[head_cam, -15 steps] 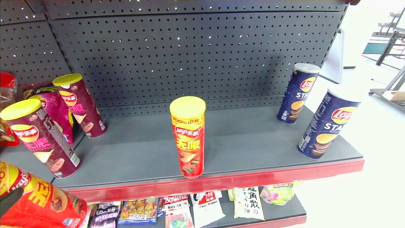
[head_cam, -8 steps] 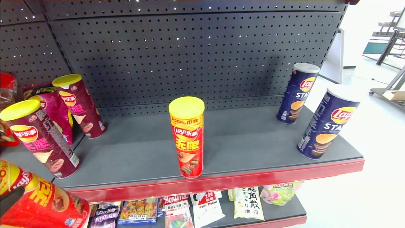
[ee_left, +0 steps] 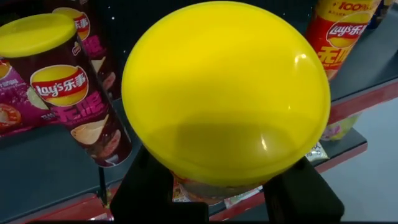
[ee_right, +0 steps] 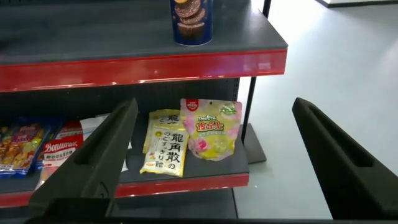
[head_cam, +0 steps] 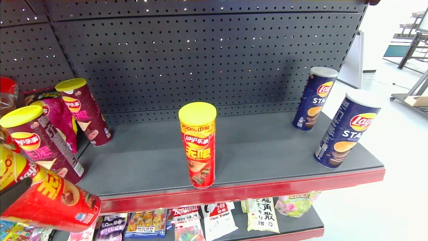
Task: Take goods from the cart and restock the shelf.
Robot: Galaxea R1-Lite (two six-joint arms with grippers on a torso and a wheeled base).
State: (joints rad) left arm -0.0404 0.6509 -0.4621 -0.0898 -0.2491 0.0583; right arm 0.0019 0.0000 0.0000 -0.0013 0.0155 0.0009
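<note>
My left gripper (ee_left: 225, 198) is shut on a red chips can (head_cam: 50, 201) with a yellow lid (ee_left: 225, 93), held tilted at the lower left, in front of the shelf's red front edge (head_cam: 234, 192). One black finger (head_cam: 13, 199) crosses the can. On the grey shelf (head_cam: 254, 150) another red can (head_cam: 198, 144) stands upright near the front middle. My right gripper (ee_right: 214, 109) is open with nothing between its fingers, low in front of the bottom shelf at the right end.
Two maroon cans (head_cam: 40, 144) (head_cam: 83, 110) stand at the shelf's left, two blue cans (head_cam: 347, 129) (head_cam: 314, 98) at its right. Pegboard backs the shelf. Snack bags (head_cam: 260, 214) lie on the shelf below. Bare shelf lies either side of the middle can.
The left gripper has lifted the red can up and a little to the right, closer to the shelf's front edge. The goods on the shelf have not moved.
</note>
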